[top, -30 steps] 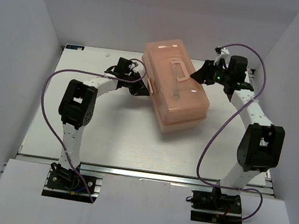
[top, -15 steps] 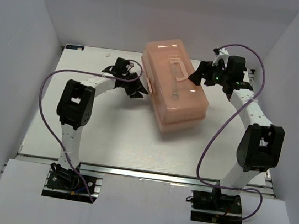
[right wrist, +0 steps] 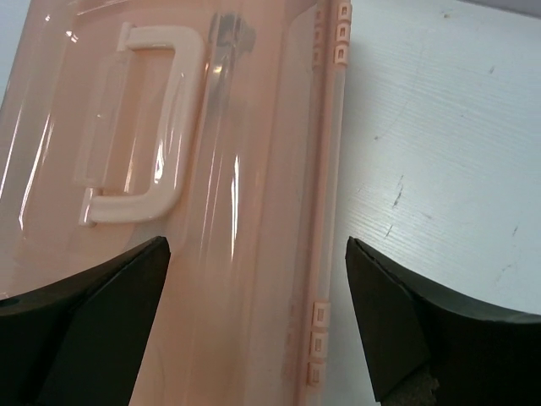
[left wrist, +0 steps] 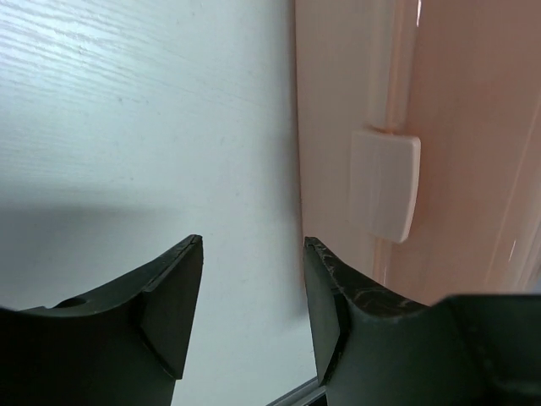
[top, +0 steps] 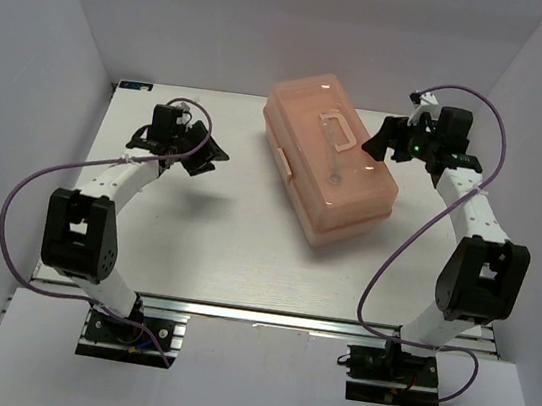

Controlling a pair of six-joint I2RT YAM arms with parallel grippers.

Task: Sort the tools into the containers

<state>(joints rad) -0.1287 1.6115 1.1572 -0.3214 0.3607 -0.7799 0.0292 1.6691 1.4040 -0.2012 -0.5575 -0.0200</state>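
Both left tool [left wrist: 254, 245] and right tool [right wrist: 256, 245] gape empty; the salmon-pink plastic toolbox's [top: 327, 176] pale rectangular latch [left wrist: 385, 184] needs a square approach.

Toolbox [top: 352, 199] — glossy, translucent salmon-pink plastic with a smooth opaque latch [left wrist: 385, 186]; table [top: 205, 239] — matt, pale wood-grain

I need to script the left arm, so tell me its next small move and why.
Probably ease the left gripper further back from the latch, as it is already drawing away. The toolbox is shut, and its latch faces that gripper, whose jaws stand open and apart from the toolbox. The right gripper, also open, hovers at the toolbox's hinge side.
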